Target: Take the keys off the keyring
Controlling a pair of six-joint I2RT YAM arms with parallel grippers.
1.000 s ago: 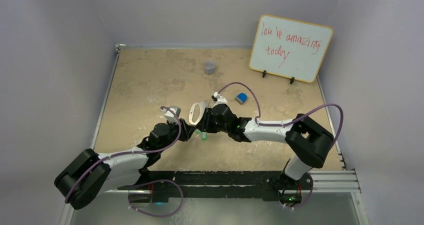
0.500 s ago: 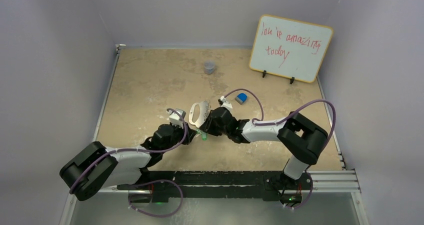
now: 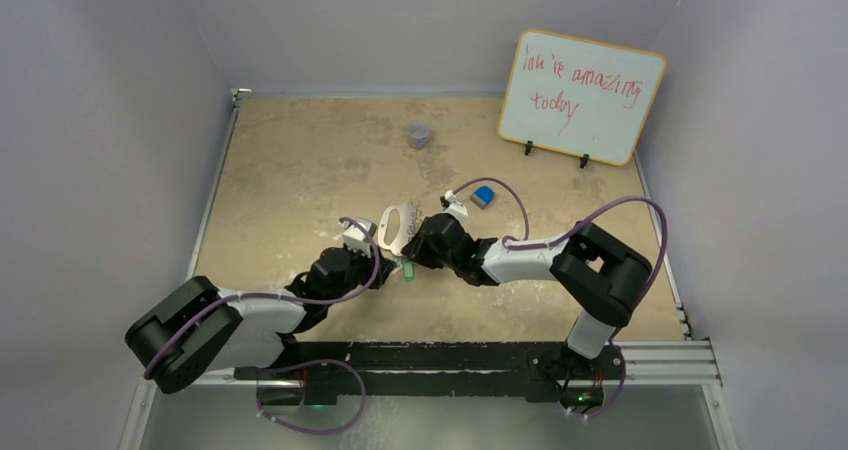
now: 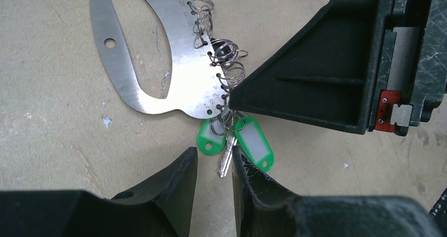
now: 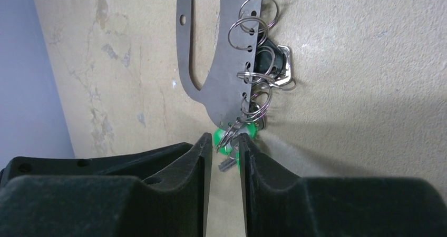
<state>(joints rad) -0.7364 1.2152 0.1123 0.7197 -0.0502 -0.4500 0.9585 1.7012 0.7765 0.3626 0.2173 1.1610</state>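
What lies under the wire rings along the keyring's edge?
A dark-headed key shows there, against the edge of the keyring; the green keys hang at its lower corner. The dark key's blade and attachment are covered.

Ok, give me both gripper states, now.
Left gripper: narrowly open, one of the keys in its gap, unclamped.
Right gripper: nearly closed around the keys; whether it grips cannot be told.

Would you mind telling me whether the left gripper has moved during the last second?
Yes: the left gripper shifted slightly right, toward the keys, judged against the cup.
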